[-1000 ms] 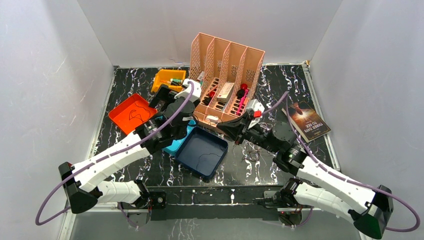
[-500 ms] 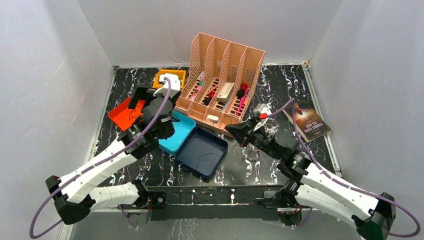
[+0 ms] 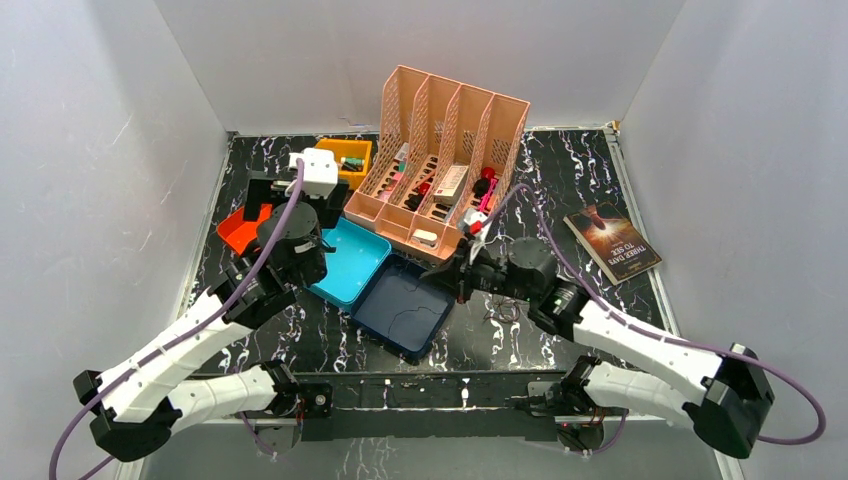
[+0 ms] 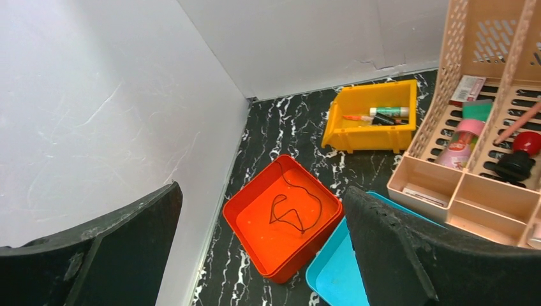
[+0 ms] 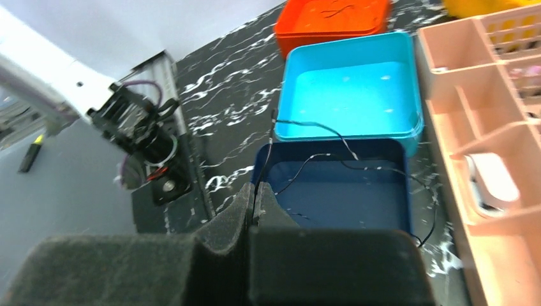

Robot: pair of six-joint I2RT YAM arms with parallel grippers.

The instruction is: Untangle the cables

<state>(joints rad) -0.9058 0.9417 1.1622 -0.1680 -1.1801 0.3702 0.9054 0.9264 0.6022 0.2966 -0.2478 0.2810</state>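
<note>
Swinging left, right gripper (image 5: 255, 203) now sits over navy tray (image 5: 332, 204), fingers clamped on a black wire (image 5: 348, 152) trailing into it. Left gripper (image 4: 261, 252) has backed off above orange tray (image 4: 252, 239), released and empty; sorted wire (image 4: 287, 213) lies inside. Tangle (image 3: 505, 310) remains on table (image 3: 560, 160).

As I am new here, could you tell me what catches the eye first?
The tall pink organizer stands at the back. The right gripper is shut on a thin black cable above the dark blue tray, and the left gripper hangs open over the orange tray, where another cable lies.
</note>
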